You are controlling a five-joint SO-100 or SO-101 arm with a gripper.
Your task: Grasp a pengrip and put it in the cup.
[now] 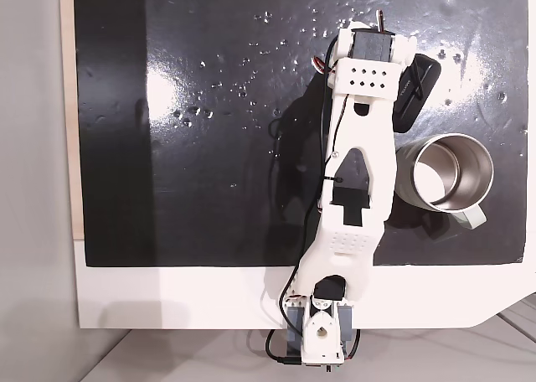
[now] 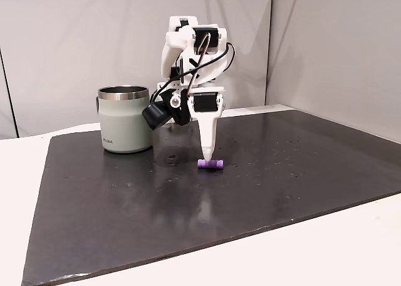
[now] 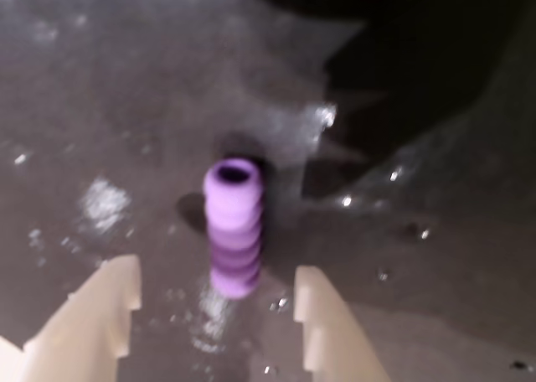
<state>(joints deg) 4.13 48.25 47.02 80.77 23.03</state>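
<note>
Gripper (image 3: 216,294) spread open, tips down on the black mat (image 2: 125,204) either side of the pengrip (image 3: 234,227), mid-mat. Cup (image 2: 125,120) upright nr mat's edge, well apart.

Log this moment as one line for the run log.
phase: pre-grasp | gripper: open, tips low astride pengrip | pengrip: lying on black mat, not gripped | cup: upright, looks empty
</note>
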